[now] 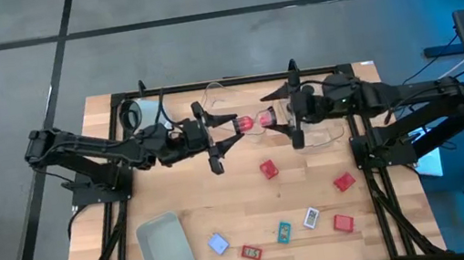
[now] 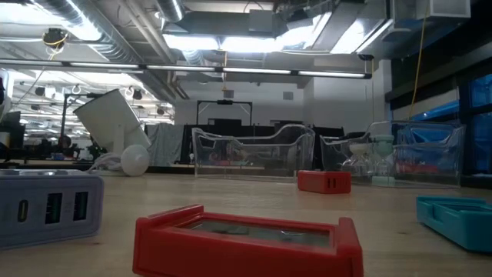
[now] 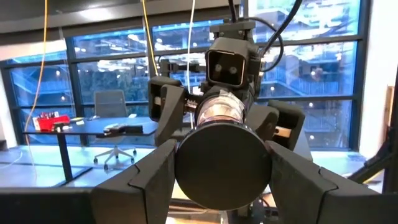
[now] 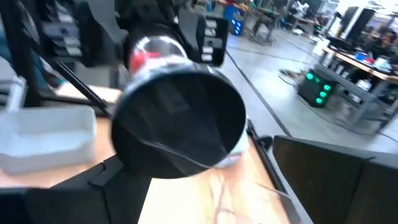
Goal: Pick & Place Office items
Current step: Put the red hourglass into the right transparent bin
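A clear tube (image 1: pixel 250 124) with black round ends and something red inside hangs above the table's far middle, between my two grippers. My left gripper (image 1: pixel 230 131) is shut on its left end and my right gripper (image 1: pixel 275 121) is open around its right end. On the near half of the table lie the office items: red blocks (image 1: pixel 268 169) (image 1: pixel 343 182) (image 1: pixel 344 223), a teal card (image 1: pixel 283 230), a white card (image 1: pixel 311 218), a pale blue block (image 1: pixel 219 244) and a red card (image 1: pixel 251 252). My left gripper pinches the tube's black end cap (image 3: pixel 222 167) between its two fingers (image 3: pixel 134 186), one on each round side. The fingers come level from the table's left and lie along the tube. The tube is lifted clear and about level. My right gripper has the tube's other black end (image 4: pixel 180 124) between its two fingers (image 4: pixel 336 180), coming from the table's right, along the tube. The tube's clear body with the red thing (image 4: pixel 146 53) stretches away toward the other arm.
A grey-white bin (image 1: pixel 165 248) lies at the near left. Clear bins (image 1: pixel 225 94) (image 1: pixel 325 133) stand at the far side under and behind the arms. A white cylinder (image 1: pixel 142 114) lies at the far left. Bare wood shows between the bin and the items.
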Available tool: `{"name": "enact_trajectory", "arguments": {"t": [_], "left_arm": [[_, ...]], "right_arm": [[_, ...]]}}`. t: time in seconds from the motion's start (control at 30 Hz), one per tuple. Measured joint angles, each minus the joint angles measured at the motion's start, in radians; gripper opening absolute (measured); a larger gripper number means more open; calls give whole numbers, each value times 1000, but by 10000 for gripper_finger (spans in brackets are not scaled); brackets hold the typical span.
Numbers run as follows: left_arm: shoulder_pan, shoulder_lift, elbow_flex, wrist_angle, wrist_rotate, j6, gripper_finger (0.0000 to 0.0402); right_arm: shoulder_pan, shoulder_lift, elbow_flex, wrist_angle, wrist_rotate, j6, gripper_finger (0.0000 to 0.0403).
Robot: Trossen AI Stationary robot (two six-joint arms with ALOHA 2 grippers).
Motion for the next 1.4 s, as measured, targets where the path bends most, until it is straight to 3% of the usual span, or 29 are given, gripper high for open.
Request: {"name": "enact_trajectory", "arguments": {"t": [0.3, 0.57, 0.7, 1.03, 1.4], "left_arm": [[-1, 0, 0, 20, 26, 14, 210], [-1, 0, 0, 24, 26, 15, 211], [-1, 0, 0, 28, 26, 15, 210], [-1, 0, 0, 40, 26, 15, 210], [-1, 0, 0, 53, 26, 32, 217]], "right_arm": [[0, -5, 0, 87, -107, 43, 327], [0, -5, 0, 94, -111, 62, 326], [0, -5, 0, 114, -119, 70, 305], [0, -5, 0, 124, -159, 70, 210], [0, -5, 0, 126, -182, 96, 215]]}}
